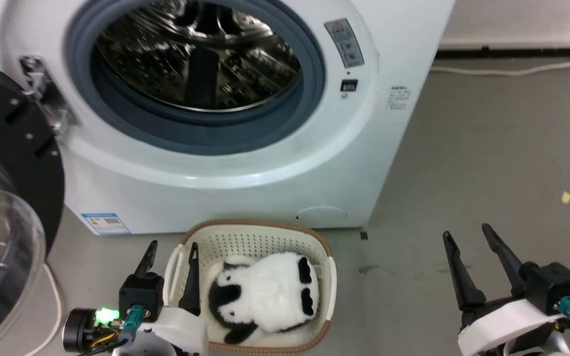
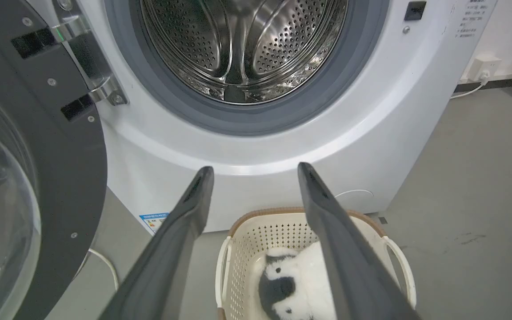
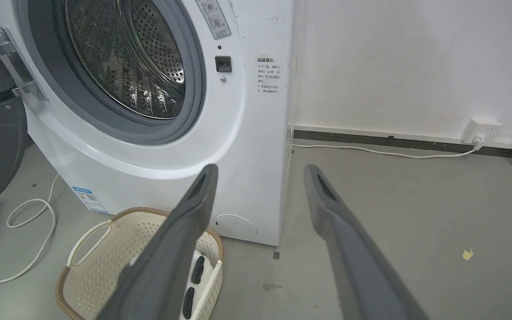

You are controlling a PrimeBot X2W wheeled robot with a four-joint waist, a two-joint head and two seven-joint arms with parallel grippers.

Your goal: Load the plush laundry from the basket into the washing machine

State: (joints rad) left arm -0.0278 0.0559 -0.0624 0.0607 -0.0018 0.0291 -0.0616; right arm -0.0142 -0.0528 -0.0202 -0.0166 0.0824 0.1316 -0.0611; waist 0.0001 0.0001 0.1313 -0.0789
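The left gripper (image 1: 174, 245) is spread wide and holds nothing; in the head view its two long dark fingers lie either side of the left handle of the small cream perforated plastic basket (image 1: 256, 225). The fluffy white-and-black panda plush toy (image 1: 265, 295) lies inside that basket, on the grey floor (image 1: 488, 163) just before the large white front-loading washing machine (image 1: 265, 173), whose black-rimmed door (image 1: 18, 168) stands open. The right gripper (image 1: 465, 231) is also wide and empty, well apart from the basket.
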